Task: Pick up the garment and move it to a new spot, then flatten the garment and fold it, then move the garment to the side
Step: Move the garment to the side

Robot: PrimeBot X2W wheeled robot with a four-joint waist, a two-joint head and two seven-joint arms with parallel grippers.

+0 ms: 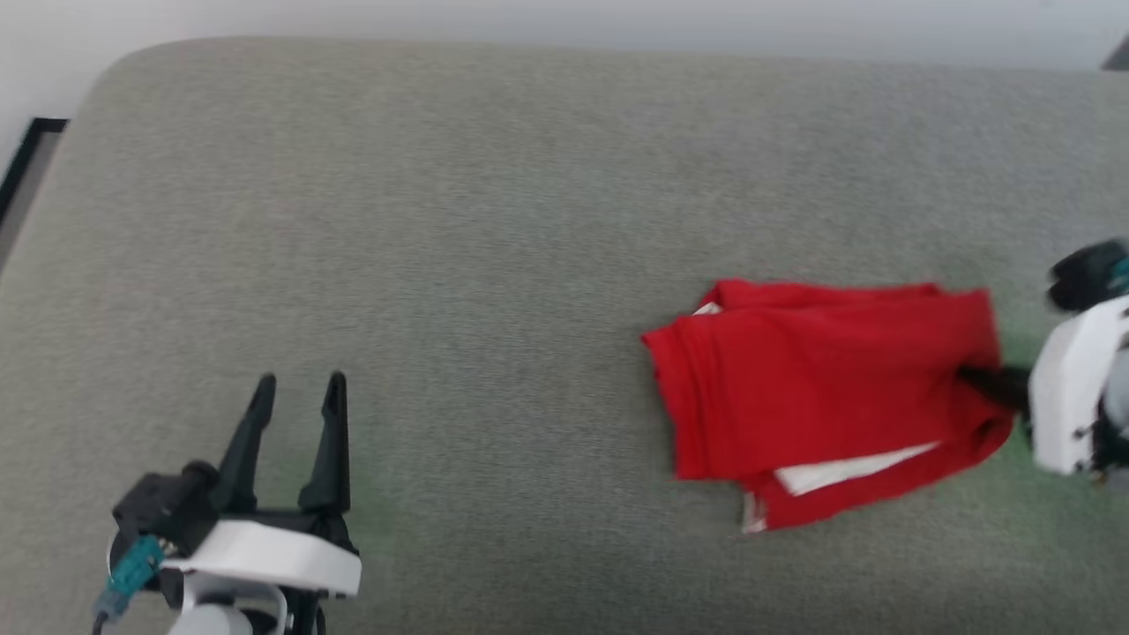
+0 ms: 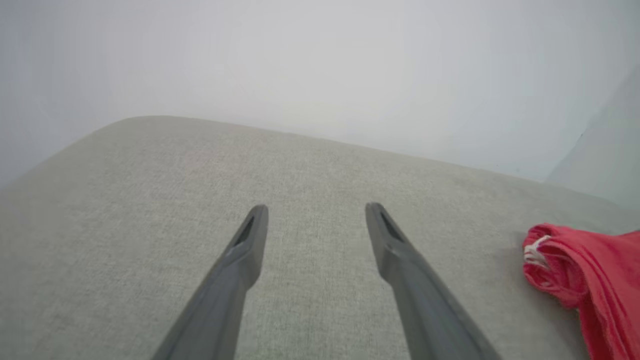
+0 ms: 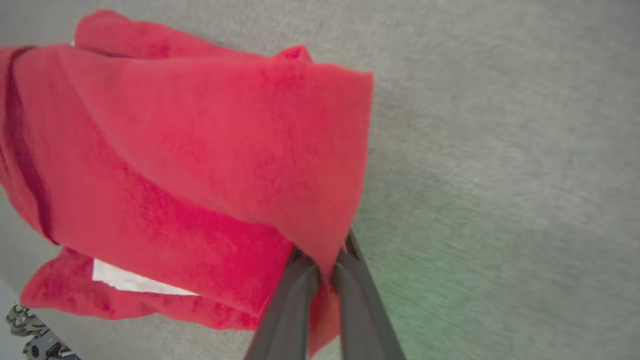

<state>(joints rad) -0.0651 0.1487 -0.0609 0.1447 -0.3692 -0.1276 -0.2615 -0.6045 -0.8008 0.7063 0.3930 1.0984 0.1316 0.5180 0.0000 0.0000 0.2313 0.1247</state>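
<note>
While the left gripper (image 1: 300, 385) is idling spread, the right gripper (image 3: 324, 261) is pinching the seemingly limp red jersey garment (image 1: 820, 388) at its three-o'clock edge.

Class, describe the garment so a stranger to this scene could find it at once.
Start at the broad grey cushioned surface. On its right half sits the garment, loosely folded, its right edge pinched by the right gripper. It is the only bright red thing, with white slivers showing.
</note>
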